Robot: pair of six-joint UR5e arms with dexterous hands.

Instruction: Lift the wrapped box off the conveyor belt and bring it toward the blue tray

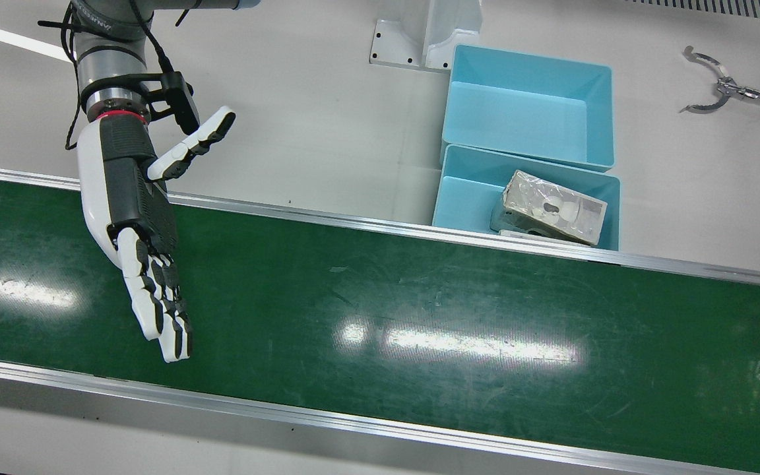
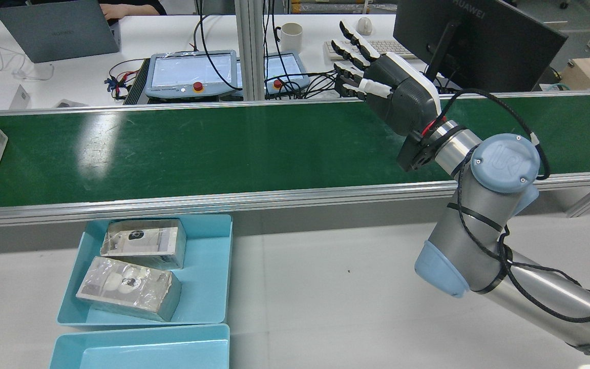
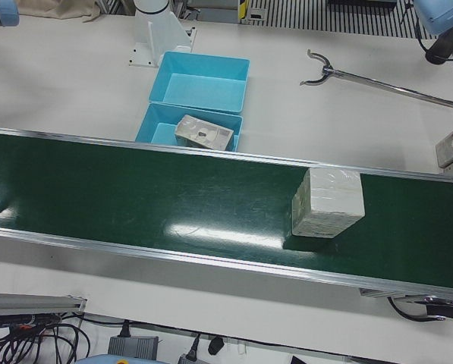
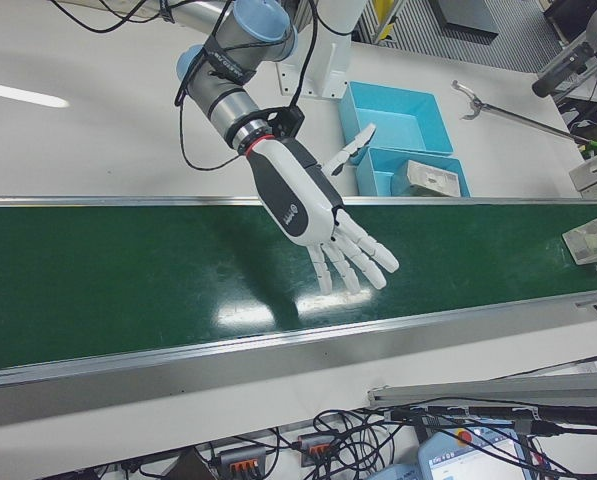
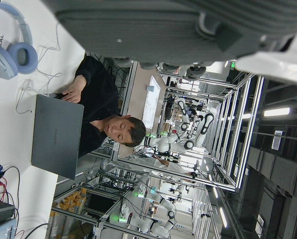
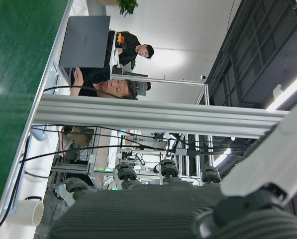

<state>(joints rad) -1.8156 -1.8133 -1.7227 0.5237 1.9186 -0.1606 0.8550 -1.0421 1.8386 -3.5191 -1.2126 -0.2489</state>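
Green conveyor belt (image 3: 173,205): carrying wrapped box (image 3: 326,202) at 3 o'clock.
Right hand (image 1: 136,231): hovering splayed, empty.
Left hand: open, empty.
Blue tray (image 2: 208,266): holding two boxes.
Risk: box riding past before hand is closing.

We see the wrapped box (image 3: 326,202), pale and film-covered, resting flat on the green conveyor belt (image 3: 173,201) near its end, well apart from the blue tray (image 3: 156,130), which already holds two similar boxes.
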